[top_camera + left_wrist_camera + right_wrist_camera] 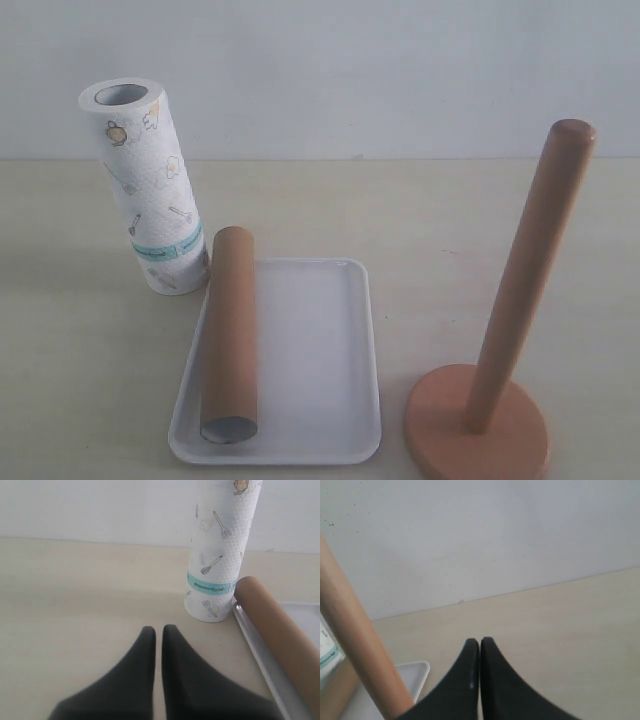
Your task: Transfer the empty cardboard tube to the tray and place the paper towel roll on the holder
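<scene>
The empty cardboard tube point(229, 335) lay in the tray point(320, 360). The left gripper point(158, 630) was nearly closed and the right gripper point(479, 642) fully closed, each empty.

Behind the flat white tray point(330, 300), counter point(400, 210) lies open between the printed white paper roll point(150, 190) and the reddish wooden post stand point(525, 290).

There's the brown cardboard tube point(229, 335), lying flat along the left side of the white tray point(320, 350), open grey end towards us. The paper towel roll point(150, 190) stands upright just beside the tray's far left corner. The reddish wooden holder point(518, 300) stands right of the tray, post up.
</scene>
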{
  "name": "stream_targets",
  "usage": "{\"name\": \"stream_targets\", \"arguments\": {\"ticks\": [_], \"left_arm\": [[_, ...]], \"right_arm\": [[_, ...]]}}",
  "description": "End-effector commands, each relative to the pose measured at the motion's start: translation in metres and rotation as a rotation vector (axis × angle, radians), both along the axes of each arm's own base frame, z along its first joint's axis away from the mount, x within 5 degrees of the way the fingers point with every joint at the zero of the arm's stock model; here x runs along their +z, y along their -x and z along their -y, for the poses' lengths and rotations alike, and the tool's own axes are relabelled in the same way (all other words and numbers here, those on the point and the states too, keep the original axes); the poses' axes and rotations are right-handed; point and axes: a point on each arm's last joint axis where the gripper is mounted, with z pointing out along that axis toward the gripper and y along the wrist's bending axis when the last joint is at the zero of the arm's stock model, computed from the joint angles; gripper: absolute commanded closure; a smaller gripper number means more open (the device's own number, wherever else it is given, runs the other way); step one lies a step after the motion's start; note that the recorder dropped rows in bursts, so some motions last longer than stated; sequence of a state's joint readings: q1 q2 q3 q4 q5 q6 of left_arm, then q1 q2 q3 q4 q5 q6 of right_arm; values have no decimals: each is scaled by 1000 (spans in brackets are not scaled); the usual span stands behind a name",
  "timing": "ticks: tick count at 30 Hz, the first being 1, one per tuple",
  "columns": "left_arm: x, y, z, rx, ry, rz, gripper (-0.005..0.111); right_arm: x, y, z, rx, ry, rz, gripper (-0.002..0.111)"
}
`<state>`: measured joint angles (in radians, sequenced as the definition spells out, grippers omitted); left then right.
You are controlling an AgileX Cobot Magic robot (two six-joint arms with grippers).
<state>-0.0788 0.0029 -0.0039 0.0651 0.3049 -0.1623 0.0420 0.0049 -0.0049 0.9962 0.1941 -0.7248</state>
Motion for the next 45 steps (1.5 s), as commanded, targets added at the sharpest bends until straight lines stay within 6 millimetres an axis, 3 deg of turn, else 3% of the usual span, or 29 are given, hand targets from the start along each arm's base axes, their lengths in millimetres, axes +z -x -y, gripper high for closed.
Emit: {"name": "stream_targets", "arguments": {"ticks": [1,6,14,45], "left_arm": [[0,0,0,-4,6,12,103],[0,0,0,-4,6,12,103],[0,0,0,-4,6,12,103],[0,0,0,-4,6,12,103]], "right_arm": [[-5,0,1,-13,17,-42,108],[-13,0,8,-86,22,-129,108],[-22,1,15,-144,203,-204,108],[-23,1,15,-150,152,-224,108]]}}
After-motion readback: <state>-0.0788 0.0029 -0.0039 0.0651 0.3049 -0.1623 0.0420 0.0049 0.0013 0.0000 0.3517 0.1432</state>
